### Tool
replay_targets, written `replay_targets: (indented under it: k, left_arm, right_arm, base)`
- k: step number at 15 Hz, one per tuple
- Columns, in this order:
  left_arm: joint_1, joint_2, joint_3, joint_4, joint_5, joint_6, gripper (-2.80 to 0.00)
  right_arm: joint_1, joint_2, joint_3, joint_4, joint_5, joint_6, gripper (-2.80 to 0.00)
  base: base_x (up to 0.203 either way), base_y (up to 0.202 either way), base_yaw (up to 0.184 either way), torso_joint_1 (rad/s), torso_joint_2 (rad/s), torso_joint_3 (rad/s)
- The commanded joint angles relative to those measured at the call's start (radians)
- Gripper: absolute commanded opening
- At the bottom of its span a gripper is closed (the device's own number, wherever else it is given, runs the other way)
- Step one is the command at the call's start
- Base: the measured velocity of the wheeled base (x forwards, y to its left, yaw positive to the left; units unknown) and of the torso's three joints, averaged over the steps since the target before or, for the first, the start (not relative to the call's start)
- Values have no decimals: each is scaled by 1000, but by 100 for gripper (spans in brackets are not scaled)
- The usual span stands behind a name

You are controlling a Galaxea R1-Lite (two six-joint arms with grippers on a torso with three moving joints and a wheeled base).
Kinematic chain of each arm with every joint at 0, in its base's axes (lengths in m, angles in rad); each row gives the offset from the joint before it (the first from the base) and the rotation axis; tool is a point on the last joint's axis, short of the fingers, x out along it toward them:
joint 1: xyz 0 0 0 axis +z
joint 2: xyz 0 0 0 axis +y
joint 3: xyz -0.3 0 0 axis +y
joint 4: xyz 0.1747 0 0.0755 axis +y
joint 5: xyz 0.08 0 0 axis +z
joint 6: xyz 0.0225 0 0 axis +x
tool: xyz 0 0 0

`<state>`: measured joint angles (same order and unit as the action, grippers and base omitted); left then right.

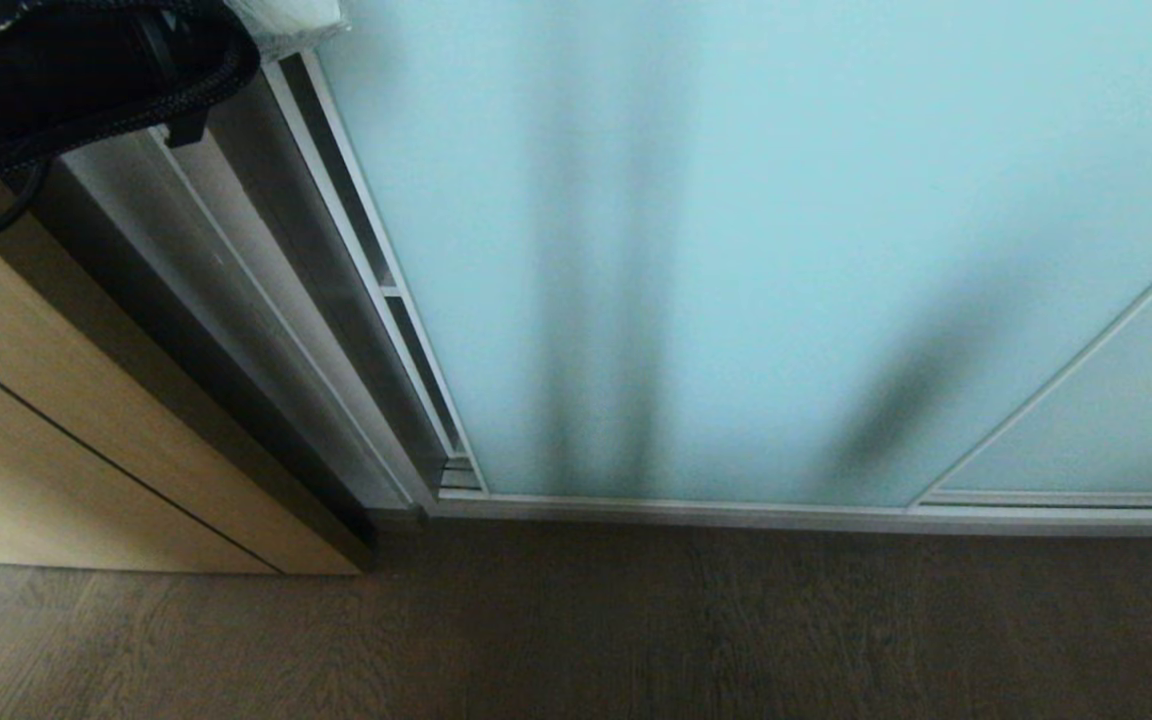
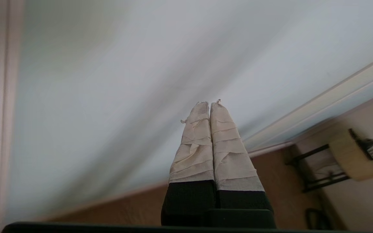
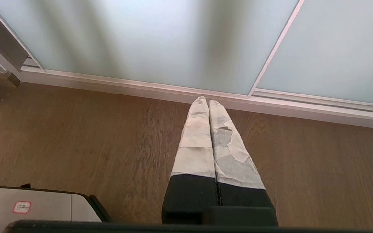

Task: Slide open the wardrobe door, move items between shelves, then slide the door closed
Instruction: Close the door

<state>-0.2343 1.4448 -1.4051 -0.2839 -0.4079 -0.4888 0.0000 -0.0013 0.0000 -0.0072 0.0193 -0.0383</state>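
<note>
Door: the sliding wardrobe door (image 1: 736, 250) stood slightly open.
Left end effector (image 2: 209, 103): pinched together, empty, facing the glass.
Advice: press its left frame edge (image 1: 376, 280), push rightward.

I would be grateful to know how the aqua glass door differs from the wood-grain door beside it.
The glass door is pale aqua, frosted and silver-framed; the wood-grain door is tan and opaque. The glass door carries blurred dark shadows; the wood-grain door carries a thin dark groove. Both stand upright on the wooden floor.
</note>
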Motion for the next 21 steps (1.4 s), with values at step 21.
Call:
replay_targets:
  k: [21]
  left_arm:
    - [82, 308, -96, -95, 42, -16, -280]
  right_arm:
    - [0, 0, 0, 0, 1, 0, -280]
  base:
    - [0, 0, 0, 0, 0, 0]
